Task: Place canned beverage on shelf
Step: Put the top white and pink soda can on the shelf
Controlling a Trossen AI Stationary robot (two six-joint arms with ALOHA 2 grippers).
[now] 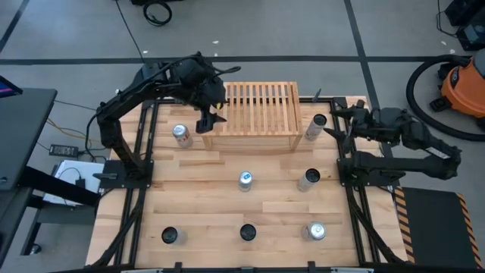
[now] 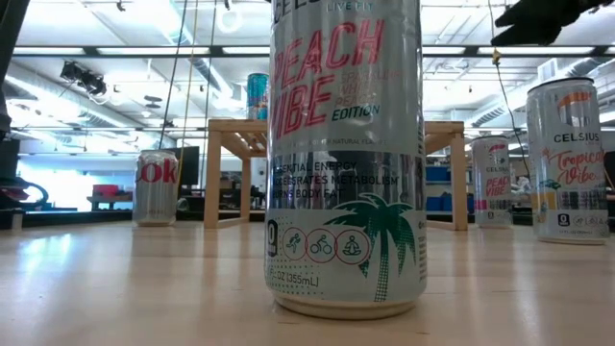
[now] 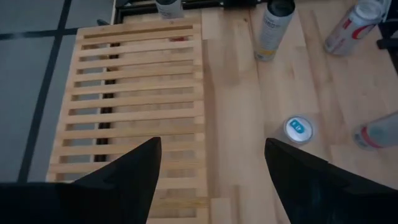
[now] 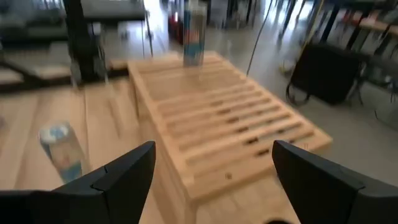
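The light-wood slatted shelf [image 1: 261, 110] stands at the table's far middle. A blue and red can [image 4: 194, 34] stands upright on the slats at the shelf's left end, and also shows in the low view as the can [image 2: 258, 96]. In the high view my left arm hides it. My left gripper [image 3: 211, 155] hovers open over the shelf's left near corner [image 1: 211, 120], with nothing between its fingers. My right gripper [image 4: 211, 162] is open and empty, raised at the table's far right [image 1: 337, 117] and facing along the shelf [image 4: 217, 112].
Several more cans stand on the plank table: one left of the shelf [image 1: 180, 134], one at its right end [image 1: 315, 125], two mid-table [image 1: 245, 180] [image 1: 308, 178], three along the near edge [image 1: 170, 235] [image 1: 248, 231] [image 1: 314, 230]. The rest of the shelf's slats [image 3: 137, 93] are bare.
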